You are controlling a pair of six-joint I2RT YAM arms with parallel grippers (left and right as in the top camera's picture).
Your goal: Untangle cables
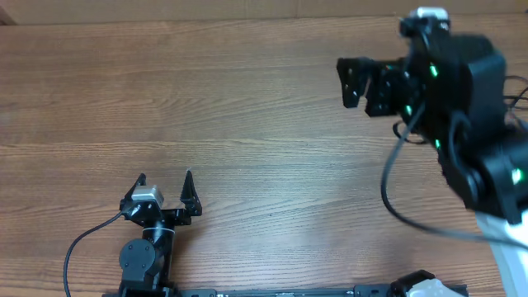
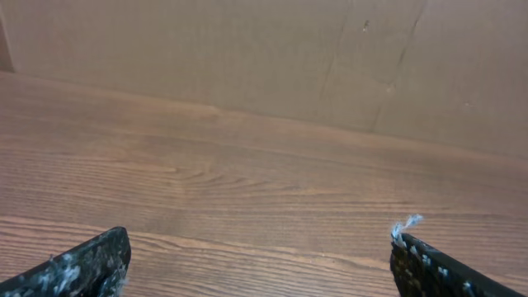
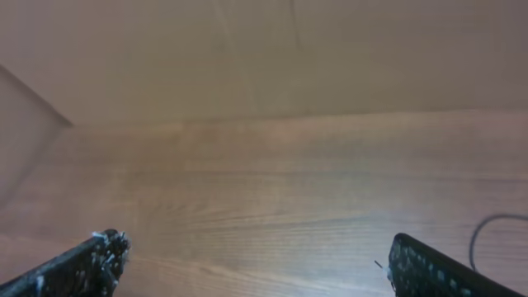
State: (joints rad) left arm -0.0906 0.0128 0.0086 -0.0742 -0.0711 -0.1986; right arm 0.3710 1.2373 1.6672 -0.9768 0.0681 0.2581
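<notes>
Right gripper (image 1: 363,89) up high, jaws wide | left gripper (image 1: 165,177) near edge, wide too | cables only partly in sight, I'd find the rest before grabbing

Cropped by the bottom edge in both wrist views: left fingers (image 2: 91,266) and right fingers (image 3: 78,268), tips only. Just outside the right gripper's jaws, dark cord (image 3: 475,239), cut by the frame edge; cable or arm wire, cannot tell. Overhead, right arm (image 1: 470,107) blurred.

Thin dark cable (image 3: 480,226), curved arc lying on the tabletop (image 3: 272,190), mostly out of frame
</notes>
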